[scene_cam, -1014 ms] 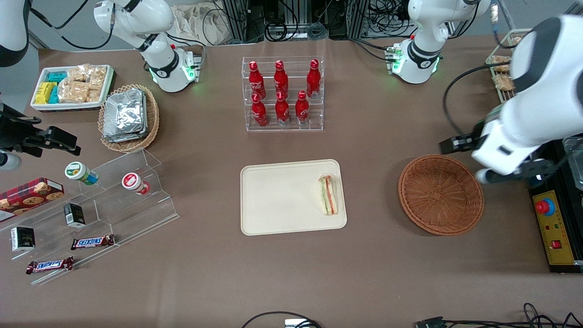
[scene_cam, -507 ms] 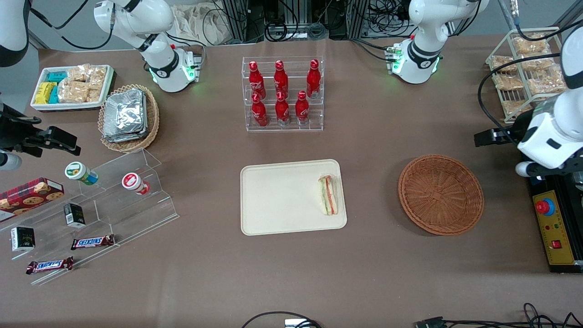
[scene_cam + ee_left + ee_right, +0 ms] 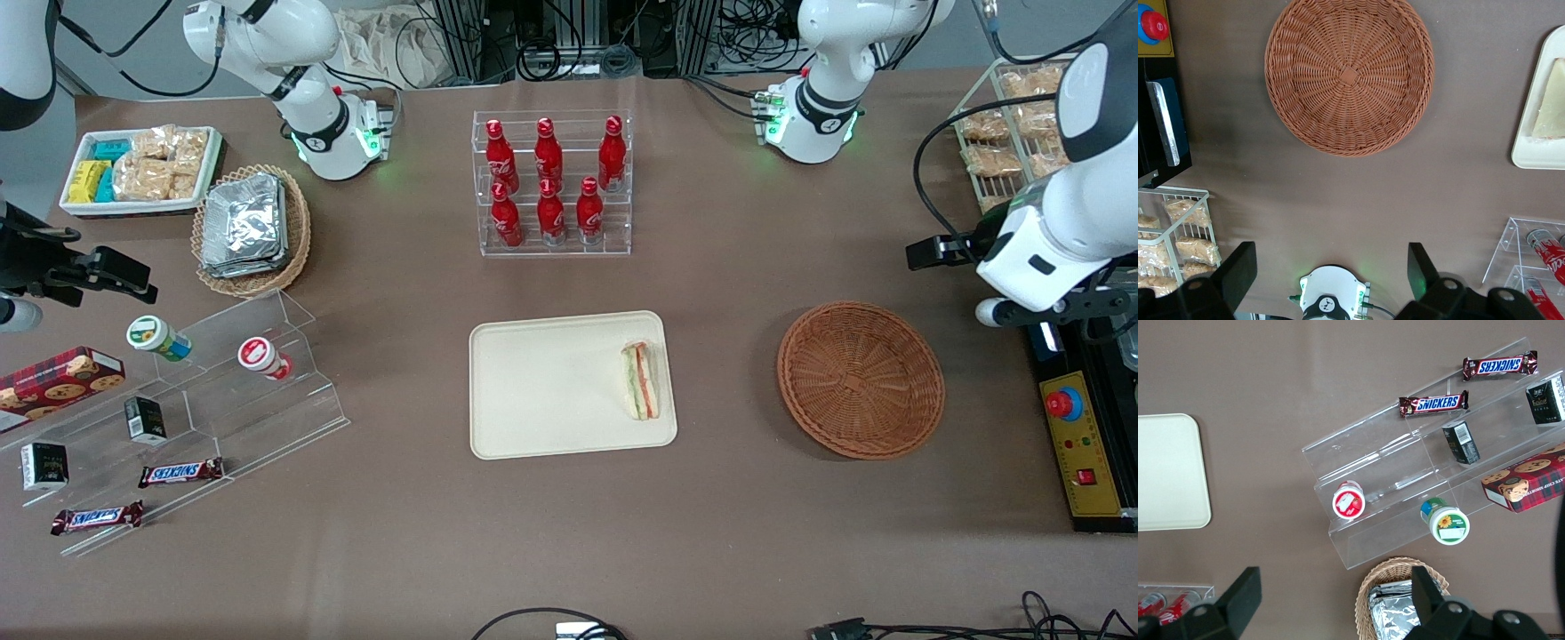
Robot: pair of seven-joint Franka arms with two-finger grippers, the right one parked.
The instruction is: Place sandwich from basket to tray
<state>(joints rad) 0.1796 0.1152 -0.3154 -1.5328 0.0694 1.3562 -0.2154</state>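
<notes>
The sandwich (image 3: 642,380) lies on the cream tray (image 3: 551,391), close to the tray's edge that faces the basket; its pale bread also shows in the left wrist view (image 3: 1550,107), on the tray's corner (image 3: 1531,153). The reddish-brown wicker basket (image 3: 861,380) stands empty beside the tray, toward the working arm's end, and also shows in the left wrist view (image 3: 1349,73). My left gripper (image 3: 942,253) hangs high above the table, farther from the front camera than the basket. In the left wrist view (image 3: 1328,280) its fingers stand wide apart with nothing between them.
A clear rack of red bottles (image 3: 551,182) stands farther from the camera than the tray. A wire rack of snack packets (image 3: 1013,133) and a yellow control box (image 3: 1080,444) sit at the working arm's end. An acrylic stand (image 3: 222,382), foil basket (image 3: 253,227) and white bin (image 3: 142,169) are at the parked arm's end.
My left gripper has drawn away from the basket's rim, toward the wire rack and farther from the front camera. The sandwich, tray and basket have not moved.
</notes>
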